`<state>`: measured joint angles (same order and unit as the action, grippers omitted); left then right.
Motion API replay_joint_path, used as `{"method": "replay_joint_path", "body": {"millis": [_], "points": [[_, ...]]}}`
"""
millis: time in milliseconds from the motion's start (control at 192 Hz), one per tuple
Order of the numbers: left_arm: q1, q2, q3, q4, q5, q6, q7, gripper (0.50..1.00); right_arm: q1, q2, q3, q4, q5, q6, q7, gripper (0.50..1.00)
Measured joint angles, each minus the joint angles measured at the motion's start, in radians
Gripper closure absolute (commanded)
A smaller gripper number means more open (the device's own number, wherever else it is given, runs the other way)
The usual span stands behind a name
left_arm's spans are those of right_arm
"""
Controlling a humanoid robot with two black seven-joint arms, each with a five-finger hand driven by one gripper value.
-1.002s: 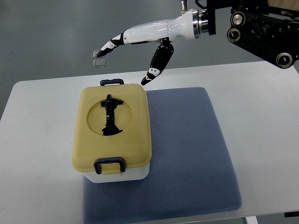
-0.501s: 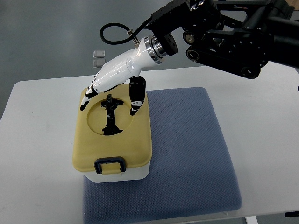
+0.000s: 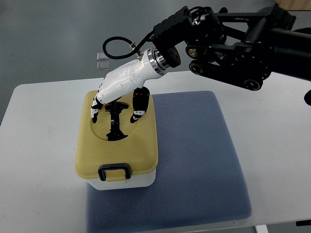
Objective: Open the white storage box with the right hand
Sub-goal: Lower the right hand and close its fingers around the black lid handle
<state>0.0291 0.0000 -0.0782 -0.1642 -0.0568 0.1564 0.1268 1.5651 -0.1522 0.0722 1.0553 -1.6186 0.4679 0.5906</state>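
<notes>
One arm works here: our right arm reaches in from the upper right over the white table (image 3: pixel 43 111), and the left arm is out of view. On the table lies a blue mat (image 3: pixel 199 160), and the white storage box (image 3: pixel 117 145) stands on the mat's left part, its yellow lid (image 3: pixel 141 145) still shut. Our right hand (image 3: pixel 116 99) hovers over the lid's round recess, fingers spread and curved downward, thumb (image 3: pixel 138 109) on one side and fingertips (image 3: pixel 95 112) on the other, straddling the black handle (image 3: pixel 114 121) and holding nothing. To do this well, we judge that we should lower squarely, close on the handle's middle, and check the black latch (image 3: pixel 114 171) at the near edge, since a clamped lid would lift the whole box.
</notes>
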Motion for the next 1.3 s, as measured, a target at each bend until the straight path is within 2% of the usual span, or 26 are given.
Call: {"method": "replay_joint_path", "body": {"millis": [125,329,694,747,898,1023,1086,1300], "points": [[0.000,0.000,0.000,0.000,0.000,0.000,0.000,0.500,-0.008,0.000,0.000,0.000,-0.001,0.000,0.000,0.781],[0.000,0.000,0.000,0.000,0.000,0.000,0.000,0.500,-0.020,0.000,0.000,-0.001,-0.001,-0.002,0.000,0.846],[0.000,0.000,0.000,0.000,0.000,0.000,0.000,0.500,-0.019,-0.001,0.003,-0.002,-0.001,-0.002,0.000,0.848],[0.000,0.000,0.000,0.000,0.000,0.000,0.000,0.500,-0.015,0.004,0.005,-0.002,-0.001,-0.001,0.000,0.865],[0.000,0.000,0.000,0.000,0.000,0.000,0.000,0.500,-0.013,0.015,0.006,-0.002,-0.001,0.000,0.000,0.953],[0.000,0.000,0.000,0.000,0.000,0.000,0.000,0.500,-0.013,0.020,0.006,-0.002,-0.001,0.000,0.000,0.963],[0.000,0.000,0.000,0.000,0.000,0.000,0.000,0.500,-0.013,0.023,0.006,-0.001,-0.001,0.000,0.000,0.993],[0.000,0.000,0.000,0.000,0.000,0.000,0.000,0.500,-0.013,0.025,0.009,-0.001,-0.001,0.000,0.000,1.000]]}}
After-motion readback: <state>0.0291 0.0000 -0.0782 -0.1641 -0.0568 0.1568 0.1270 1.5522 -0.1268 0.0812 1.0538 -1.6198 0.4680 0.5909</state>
